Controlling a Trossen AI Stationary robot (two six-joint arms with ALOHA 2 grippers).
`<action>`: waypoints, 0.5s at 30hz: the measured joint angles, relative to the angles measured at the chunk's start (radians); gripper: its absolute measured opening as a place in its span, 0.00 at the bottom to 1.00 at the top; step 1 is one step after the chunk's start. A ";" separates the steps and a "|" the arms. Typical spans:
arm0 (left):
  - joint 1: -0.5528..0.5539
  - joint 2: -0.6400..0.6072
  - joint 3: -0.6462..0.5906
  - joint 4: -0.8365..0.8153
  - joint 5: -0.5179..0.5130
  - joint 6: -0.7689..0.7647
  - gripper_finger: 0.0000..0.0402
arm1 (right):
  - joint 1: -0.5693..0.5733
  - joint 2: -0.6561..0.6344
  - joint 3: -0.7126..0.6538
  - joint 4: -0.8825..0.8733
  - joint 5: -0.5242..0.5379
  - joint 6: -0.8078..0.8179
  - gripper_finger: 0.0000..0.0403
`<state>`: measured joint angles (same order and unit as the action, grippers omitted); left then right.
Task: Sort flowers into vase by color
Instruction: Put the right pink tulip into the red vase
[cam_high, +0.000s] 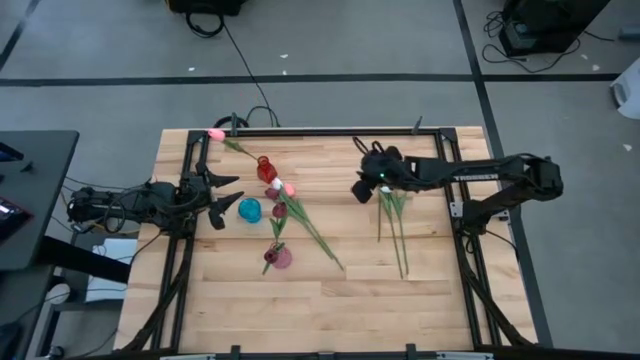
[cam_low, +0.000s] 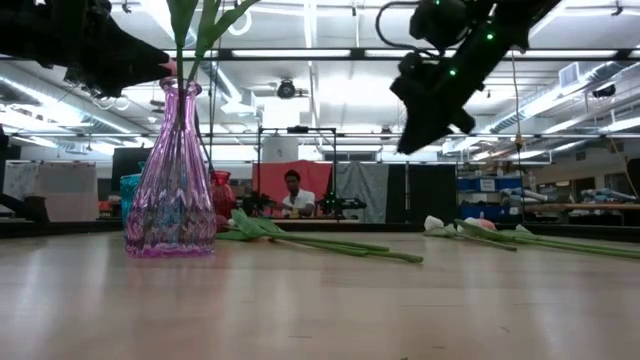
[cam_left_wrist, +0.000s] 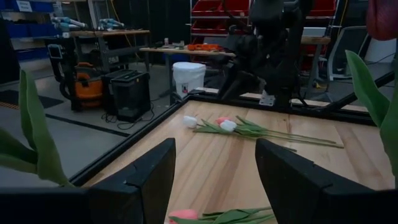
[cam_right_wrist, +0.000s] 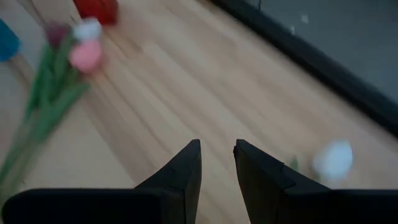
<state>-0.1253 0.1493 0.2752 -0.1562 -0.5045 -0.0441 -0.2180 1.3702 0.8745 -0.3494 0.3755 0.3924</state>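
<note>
Three white and pink tulips lie on the table at the right, heads toward the far edge. Several more lie in the middle, and one pink tulip stands in the red vase, leaning toward the far left corner. The purple vase holds green stems. A red vase and a teal vase stand nearby. My right gripper hangs above the table left of the right bunch's heads, its fingers a narrow gap apart and empty. My left gripper is open and empty beside the teal vase.
A black frame runs along the table's far edge and sides. Bare wood lies at the near half of the table. A person sits in the room beyond the far edge.
</note>
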 joint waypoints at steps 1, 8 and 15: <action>0.000 0.000 0.000 0.000 0.000 0.000 0.56 | 0.000 -0.002 -0.001 -0.035 -0.002 0.025 0.27; 0.000 0.000 0.000 0.000 0.000 0.001 0.56 | -0.027 0.020 -0.002 -0.299 -0.076 0.281 0.28; 0.000 0.000 0.000 0.001 0.000 0.009 0.56 | -0.069 0.076 -0.002 -0.473 -0.285 0.385 0.28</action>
<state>-0.1253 0.1493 0.2752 -0.1555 -0.5049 -0.0347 -0.2865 1.4461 0.8726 -0.8227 0.0907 0.7770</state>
